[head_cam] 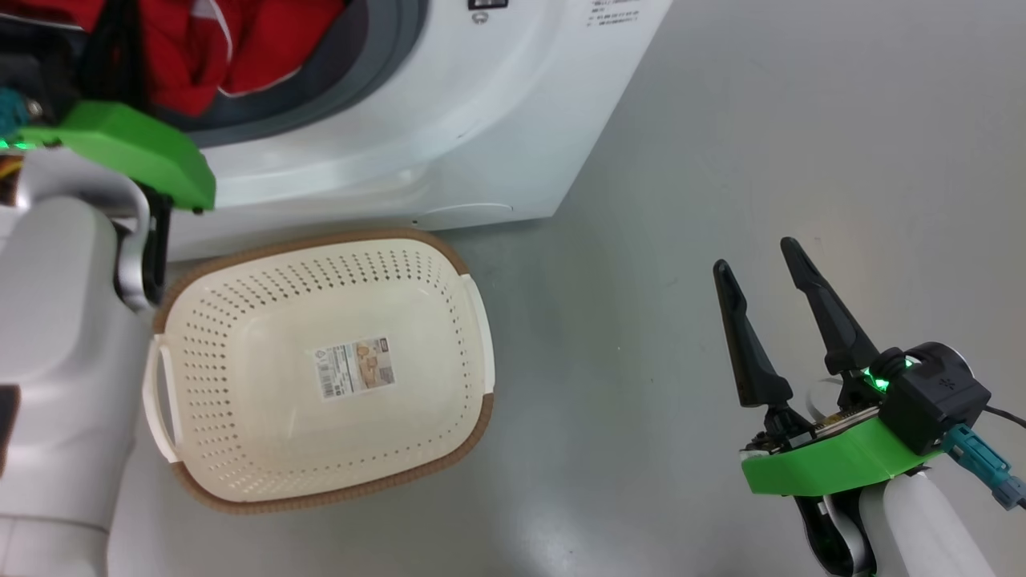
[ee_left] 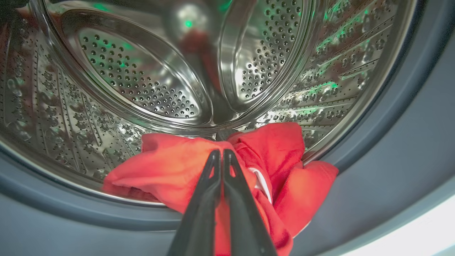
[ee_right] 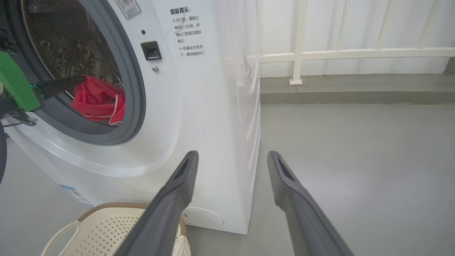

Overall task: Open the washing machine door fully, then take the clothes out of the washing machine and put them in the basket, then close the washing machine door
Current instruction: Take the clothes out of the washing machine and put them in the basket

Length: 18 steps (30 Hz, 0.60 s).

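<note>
Removal step judged in hand: clothes [ee_left: 167, 170] at the drum lip [ee_left: 320, 149] are pinched by the left gripper [ee_left: 222, 154], the right gripper [head_cam: 755, 258] is held spread aside; next, they must be drawn out and lowered into the basket [head_cam: 240, 449] below.

Your left tool [ee_left: 221, 153] stretched forward, its two fingers pressed together — your right tool [head_cam: 755, 258] held low, fingers spread wide, pale forearm [head_cam: 930, 521] beneath it
</note>
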{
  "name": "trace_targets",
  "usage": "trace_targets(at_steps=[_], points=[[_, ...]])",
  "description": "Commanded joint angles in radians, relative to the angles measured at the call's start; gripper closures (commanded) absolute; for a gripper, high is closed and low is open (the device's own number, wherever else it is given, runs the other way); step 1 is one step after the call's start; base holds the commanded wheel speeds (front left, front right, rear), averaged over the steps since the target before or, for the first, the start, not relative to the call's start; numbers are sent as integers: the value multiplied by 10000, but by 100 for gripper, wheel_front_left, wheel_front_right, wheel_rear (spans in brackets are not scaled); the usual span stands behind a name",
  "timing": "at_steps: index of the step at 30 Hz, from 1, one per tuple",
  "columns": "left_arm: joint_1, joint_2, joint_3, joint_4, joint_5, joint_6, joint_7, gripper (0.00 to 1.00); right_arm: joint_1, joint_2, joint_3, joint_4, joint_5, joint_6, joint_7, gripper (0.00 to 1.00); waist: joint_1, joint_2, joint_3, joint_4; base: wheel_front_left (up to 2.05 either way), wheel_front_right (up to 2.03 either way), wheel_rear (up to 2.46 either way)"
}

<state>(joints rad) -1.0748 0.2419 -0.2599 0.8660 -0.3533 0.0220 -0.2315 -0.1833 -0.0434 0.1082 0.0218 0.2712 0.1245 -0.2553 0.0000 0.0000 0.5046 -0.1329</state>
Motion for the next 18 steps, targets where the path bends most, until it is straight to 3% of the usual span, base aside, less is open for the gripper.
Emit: trace_targets(at_steps=[1, 18], points=[[267, 481, 254, -538, -125, 111, -95, 100, 268, -68, 174, -199, -119, 62, -65, 0, 0, 0, -162, 70, 0, 0, 0], [3287, 753, 364, -4657, -502, 947, 640, 100, 446, -68, -31, -166, -183, 62, -65, 0, 0, 0, -928, 397, 0, 0, 0]])
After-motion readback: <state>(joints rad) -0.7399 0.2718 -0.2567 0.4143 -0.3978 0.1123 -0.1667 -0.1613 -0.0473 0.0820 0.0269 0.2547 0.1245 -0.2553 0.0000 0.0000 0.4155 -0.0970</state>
